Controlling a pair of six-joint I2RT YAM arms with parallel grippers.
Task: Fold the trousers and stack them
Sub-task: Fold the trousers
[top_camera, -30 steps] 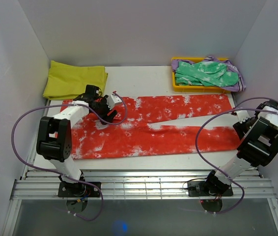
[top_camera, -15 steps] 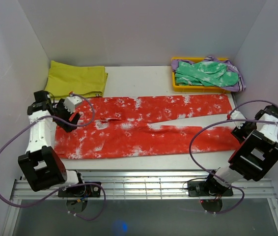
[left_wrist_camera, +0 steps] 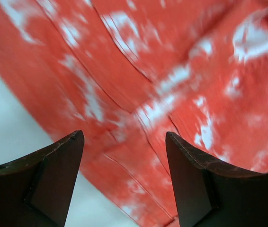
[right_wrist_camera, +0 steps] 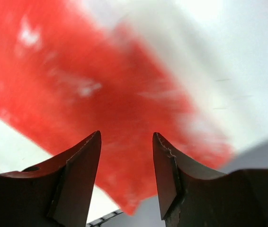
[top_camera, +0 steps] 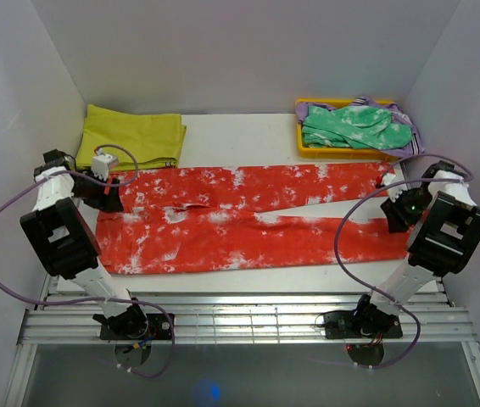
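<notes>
The trousers (top_camera: 248,220) lie spread flat across the middle of the white surface (top_camera: 240,140), waist end at the left and the two legs running right, side by side, with a thin strip of surface showing between them toward the cuffs.

The left hand (top_camera: 107,192) hangs over the far left corner of the waist end. In its wrist view the fingers (left_wrist_camera: 53,175) stand wide apart with nothing between them; below are creased red fabric and, at the left, bare surface.

The right hand (top_camera: 395,206) is at the cuff end, over the near leg. Its wrist view is blurred, but the fingers (right_wrist_camera: 79,170) are apart, with a narrower gap than the left ones, and grip nothing; red cloth and its edge lie below.

A folded yellow cloth (top_camera: 130,138) lies at the far left, just beyond the waist. At the far right a yellow tray (top_camera: 346,153) holds a green garment (top_camera: 354,125), with purple cloth (top_camera: 413,142) at its right rim.
</notes>
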